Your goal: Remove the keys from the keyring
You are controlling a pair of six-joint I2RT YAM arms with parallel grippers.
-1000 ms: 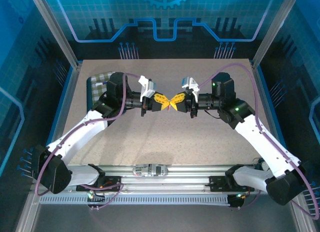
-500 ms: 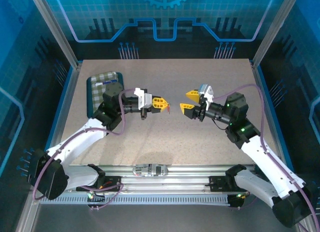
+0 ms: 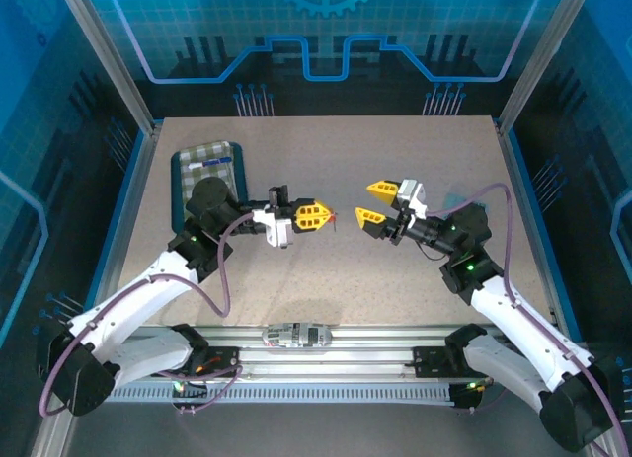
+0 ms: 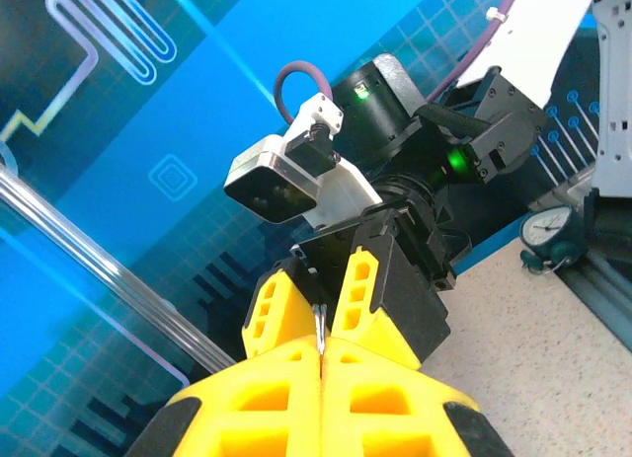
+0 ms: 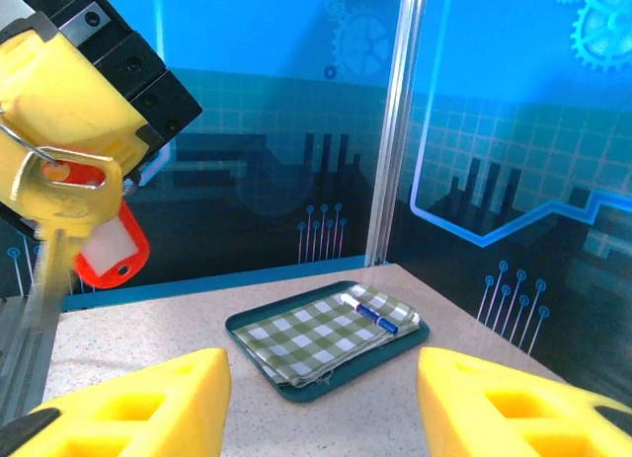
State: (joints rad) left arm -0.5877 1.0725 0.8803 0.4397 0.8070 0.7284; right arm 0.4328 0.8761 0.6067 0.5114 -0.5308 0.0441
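My left gripper point(image 3: 324, 217) hangs above the middle of the table, shut on the keyring. The thin metal ring point(image 4: 321, 324) pokes out edge-on between its shut yellow tips point(image 4: 322, 350). In the right wrist view the ring point(image 5: 28, 153) hangs from the left gripper's fingers point(image 5: 59, 97). The red tag point(image 5: 111, 246) and a key point(image 5: 61, 198) dangle from it, the key's shaft blurred and pointing down. The tag point(image 3: 336, 218) shows as a red speck from above. My right gripper point(image 3: 376, 203) faces it from the right, open and holding nothing, a short gap away point(image 5: 321, 398).
A dark green tray point(image 3: 184, 195) stands at the table's back left, holding a folded green checked cloth point(image 5: 316, 334) with a blue pen point(image 5: 372, 316) on top. Metal frame posts and blue walls enclose the table. A gauge point(image 4: 546, 232) sits near the front rail.
A second ago both grippers met at the centre. The right gripper has opened and drawn back to the right. The left gripper has kept the ring, and its arm has shifted slightly.
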